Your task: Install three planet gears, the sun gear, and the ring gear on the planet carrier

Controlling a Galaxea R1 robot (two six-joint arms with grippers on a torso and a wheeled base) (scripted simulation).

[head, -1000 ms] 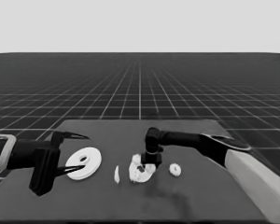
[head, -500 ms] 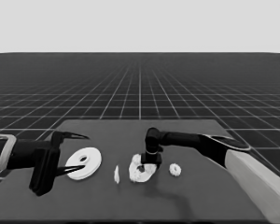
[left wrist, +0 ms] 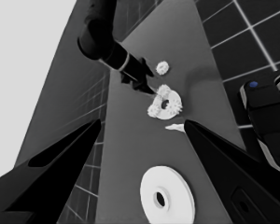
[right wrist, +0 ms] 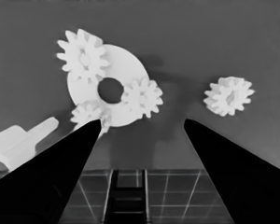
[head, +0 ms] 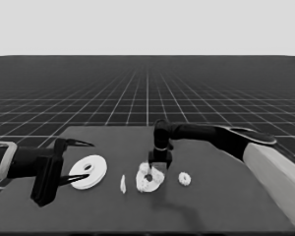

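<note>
The smaller round part [right wrist: 126, 60] lies mid-table with three small gears on it: one [right wrist: 83, 56] at its rim, one [right wrist: 142, 97] beside the centre hole, one [right wrist: 88, 114] partly behind a finger. My right gripper [head: 160, 167] hangs open just above this part [head: 145, 186], nothing between its fingers. A fourth gear [head: 185, 178] lies loose to the right on the table [head: 226, 206]. The larger round part [head: 88, 171] rests flat to the left, by my waiting left gripper [head: 86, 160], which is open and holds nothing.
A thin white piece [head: 122, 183] lies between the two round parts, also seen close to the gears in the right wrist view [right wrist: 18, 140]. Dark machinery with blue lights [left wrist: 266, 121] shows past the table's edge in the left wrist view.
My right gripper has risen a little above the smaller round part. The left arm and the loose parts have stayed put.
</note>
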